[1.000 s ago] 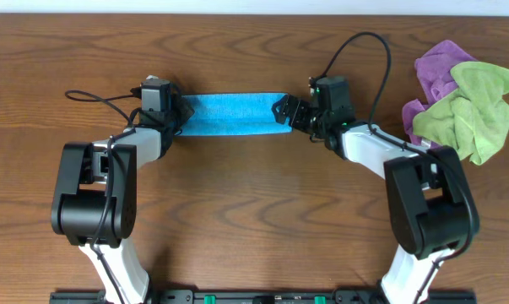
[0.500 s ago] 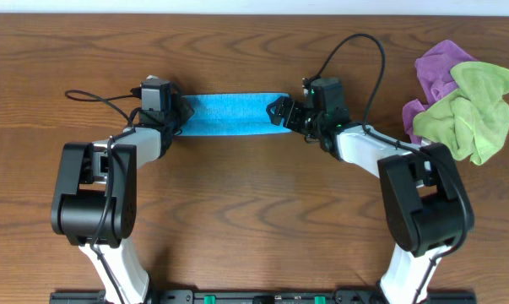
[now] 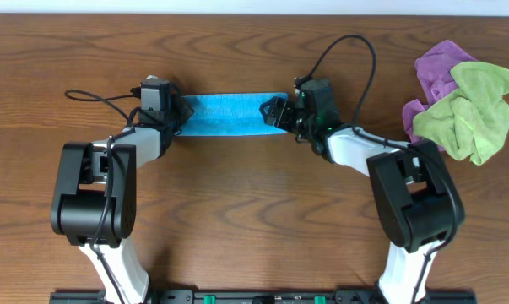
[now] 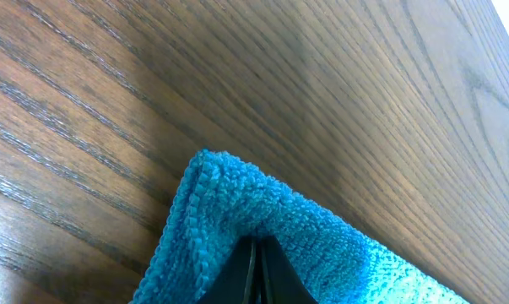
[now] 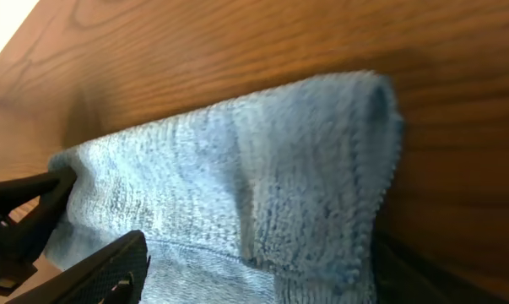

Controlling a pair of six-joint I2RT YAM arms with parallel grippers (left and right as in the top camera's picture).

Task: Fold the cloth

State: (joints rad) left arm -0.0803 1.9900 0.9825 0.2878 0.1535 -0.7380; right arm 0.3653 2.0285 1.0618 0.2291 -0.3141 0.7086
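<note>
A blue cloth (image 3: 224, 114) lies as a long narrow strip on the wooden table (image 3: 254, 203) at the far middle. My left gripper (image 3: 180, 114) is shut on its left end; the left wrist view shows the closed fingers (image 4: 256, 253) pinching the folded blue edge (image 4: 237, 203). My right gripper (image 3: 273, 112) is over the strip's right end. In the right wrist view its fingers (image 5: 258, 253) stand wide apart with the curled cloth end (image 5: 237, 169) between them, so it is open.
A crumpled purple cloth (image 3: 440, 67) and a green cloth (image 3: 478, 110) lie piled at the far right. Black cables run from both wrists, one to the left (image 3: 94, 97) and one looping up at the right (image 3: 364, 51).
My right gripper has slid left along the strip, further over its right end. The left gripper and the cloth's left end have not moved.
</note>
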